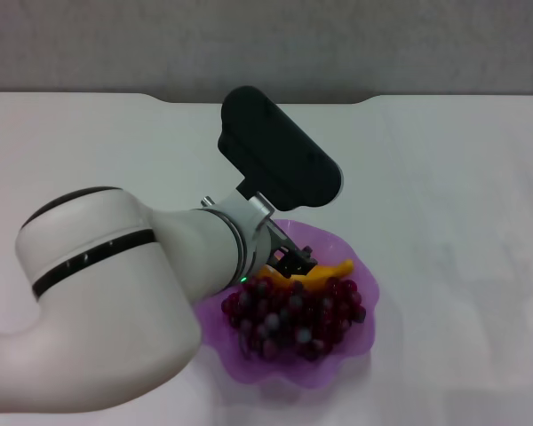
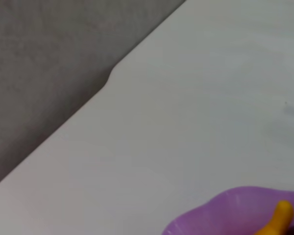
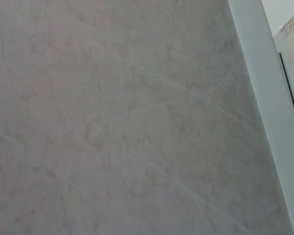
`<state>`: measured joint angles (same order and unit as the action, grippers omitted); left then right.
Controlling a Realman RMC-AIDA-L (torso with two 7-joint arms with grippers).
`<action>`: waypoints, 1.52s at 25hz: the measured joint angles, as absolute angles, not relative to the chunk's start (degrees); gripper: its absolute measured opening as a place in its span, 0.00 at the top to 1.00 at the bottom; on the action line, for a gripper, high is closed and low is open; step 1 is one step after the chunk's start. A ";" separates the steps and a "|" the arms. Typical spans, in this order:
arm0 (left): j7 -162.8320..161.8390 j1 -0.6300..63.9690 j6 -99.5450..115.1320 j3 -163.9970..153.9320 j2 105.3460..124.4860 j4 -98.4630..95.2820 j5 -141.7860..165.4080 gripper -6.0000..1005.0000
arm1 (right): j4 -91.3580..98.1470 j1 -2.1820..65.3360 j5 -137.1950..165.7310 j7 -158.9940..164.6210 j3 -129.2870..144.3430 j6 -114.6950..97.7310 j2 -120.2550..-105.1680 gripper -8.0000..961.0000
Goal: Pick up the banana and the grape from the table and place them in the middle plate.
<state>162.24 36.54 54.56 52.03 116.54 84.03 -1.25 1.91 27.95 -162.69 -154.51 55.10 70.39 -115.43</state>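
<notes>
We find the left gripper [image 1: 295,263] over the plate [image 1: 249,366], at the banana [image 1: 324,269]; its contact and grip unclear. Grape [image 1: 293,315] placed. Next: withdraw.

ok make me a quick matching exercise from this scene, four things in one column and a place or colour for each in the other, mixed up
Things:
1. banana
2. grape
3. middle plate
4. left gripper

Descriptions:
A. translucent purple, wavy rim, resting on the white table
B. dark red-purple bunch filling the near part of the plate
C. yellow-orange, lying at the far side of the plate behind the bunch
D. over the plate's far edge, right by the yellow fruit

Pairs: 1-C, 2-B, 3-A, 4-D
</notes>
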 joint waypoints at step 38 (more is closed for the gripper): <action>161.14 9.89 -4.14 84.63 116.27 76.71 -1.82 0.11 | 2.10 28.91 -162.69 -159.03 57.29 69.87 -115.46 0.09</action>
